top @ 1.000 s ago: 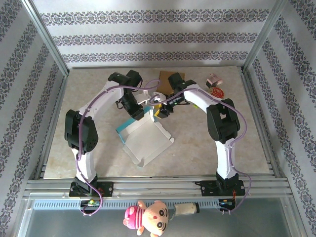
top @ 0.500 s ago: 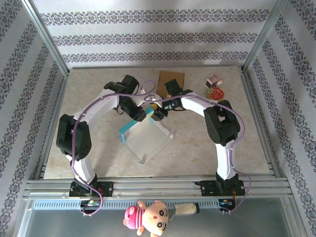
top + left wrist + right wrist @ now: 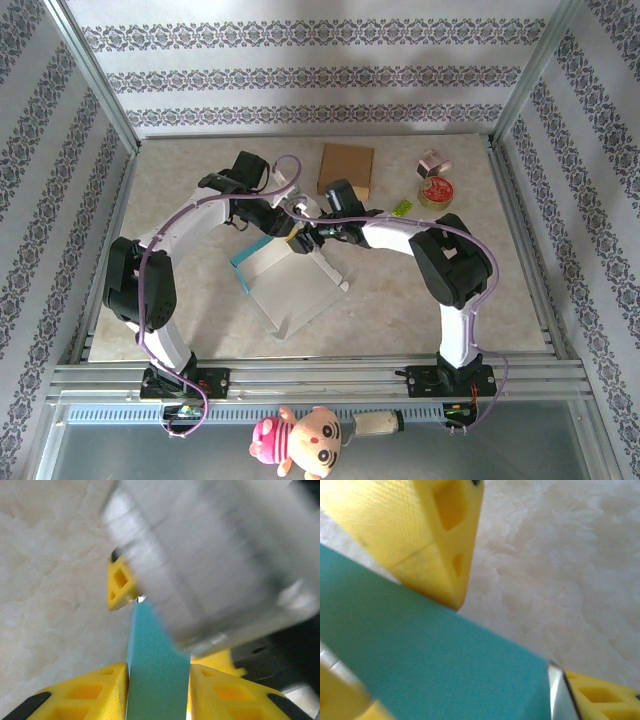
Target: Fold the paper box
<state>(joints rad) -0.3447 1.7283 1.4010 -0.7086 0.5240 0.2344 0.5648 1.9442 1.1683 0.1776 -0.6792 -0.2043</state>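
The paper box [image 3: 290, 285], white inside and teal outside, lies partly folded at the middle of the table. My left gripper [image 3: 274, 226] is at its far corner. In the left wrist view a teal wall [image 3: 157, 655] stands upright between the two yellow fingers [image 3: 90, 695], which press on it from both sides. My right gripper [image 3: 305, 238] meets the same corner from the right. In the right wrist view its fingers [image 3: 437, 545] stand wide apart, and a teal panel [image 3: 420, 650] runs slantwise between them, with a white edge [image 3: 559, 690] by the lower finger.
A brown cardboard sheet [image 3: 347, 168] lies at the back of the table. A tape roll [image 3: 437, 190], a small pink item [image 3: 433, 162] and a green slip [image 3: 402, 208] lie at the back right. A plush doll [image 3: 300, 440] sits below the front rail.
The right gripper has moved left and nearer to the left one at the box's far corner. The left elbow has swung outward. The right gripper's jaws have widened. The box has shifted slightly left.
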